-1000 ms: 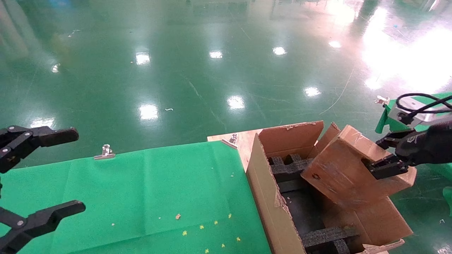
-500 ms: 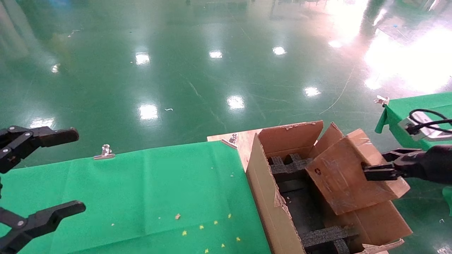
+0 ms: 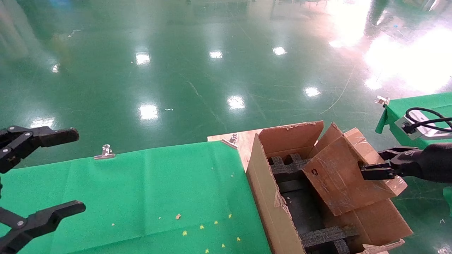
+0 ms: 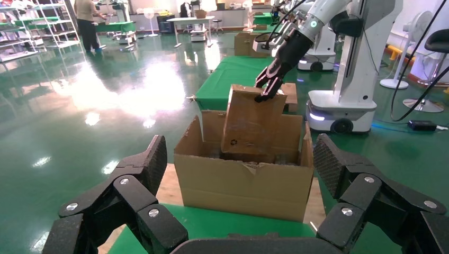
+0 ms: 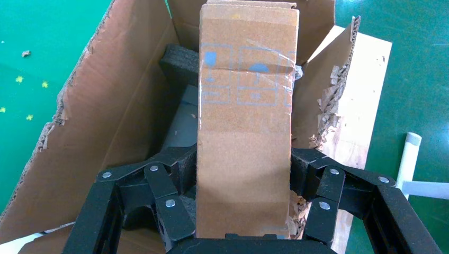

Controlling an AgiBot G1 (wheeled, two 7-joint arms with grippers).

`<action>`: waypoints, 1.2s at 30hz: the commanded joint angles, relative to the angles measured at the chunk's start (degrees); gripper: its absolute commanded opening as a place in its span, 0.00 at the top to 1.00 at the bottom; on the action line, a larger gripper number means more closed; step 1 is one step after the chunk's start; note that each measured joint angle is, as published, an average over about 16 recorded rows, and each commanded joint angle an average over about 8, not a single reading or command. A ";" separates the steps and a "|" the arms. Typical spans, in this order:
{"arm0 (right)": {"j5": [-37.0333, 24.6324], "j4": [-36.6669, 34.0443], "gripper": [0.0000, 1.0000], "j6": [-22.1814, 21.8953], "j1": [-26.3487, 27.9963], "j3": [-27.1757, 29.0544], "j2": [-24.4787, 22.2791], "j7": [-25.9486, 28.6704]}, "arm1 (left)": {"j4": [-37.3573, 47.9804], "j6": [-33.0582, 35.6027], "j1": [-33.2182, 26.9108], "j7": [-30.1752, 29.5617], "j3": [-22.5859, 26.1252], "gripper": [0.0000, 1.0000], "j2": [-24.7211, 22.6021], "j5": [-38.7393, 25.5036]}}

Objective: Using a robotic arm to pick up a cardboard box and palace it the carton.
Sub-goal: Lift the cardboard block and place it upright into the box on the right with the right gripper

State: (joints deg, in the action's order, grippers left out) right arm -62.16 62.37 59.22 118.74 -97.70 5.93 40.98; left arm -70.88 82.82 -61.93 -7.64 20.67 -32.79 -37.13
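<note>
The cardboard box (image 3: 339,176), small, brown and scuffed, hangs tilted over the open carton (image 3: 263,183), its lower end inside the opening above black foam inserts (image 3: 287,167). My right gripper (image 3: 374,164) is shut on the box's upper end. The right wrist view shows its fingers (image 5: 169,174) pressing both sides of the box (image 5: 246,106), with the carton walls to either side. My left gripper (image 3: 70,171) is open and empty over the green table's left end. The left wrist view shows the carton (image 4: 243,182), the box (image 4: 251,124) and the white right arm (image 4: 339,16).
A green cloth (image 3: 141,190) covers the table left of the carton, held by metal clips (image 3: 105,152). The carton stands on a wooden board (image 3: 243,141). A second green table (image 3: 420,102) lies at the right. Glossy green floor lies beyond.
My right gripper has moved down and slightly left with the box. The box's lower end has sunk a little deeper into the carton. The left arm has not moved.
</note>
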 commanded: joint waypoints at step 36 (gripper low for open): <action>-20.67 2.92 1.00 -11.45 -5.19 -7.70 9.99 36.38 | 0.00 0.00 0.00 0.00 0.01 0.00 0.00 0.01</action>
State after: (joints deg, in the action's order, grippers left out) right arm -82.42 64.88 47.94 113.48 -105.32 15.97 77.02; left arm -70.88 82.82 -61.93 -7.64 20.68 -32.79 -37.12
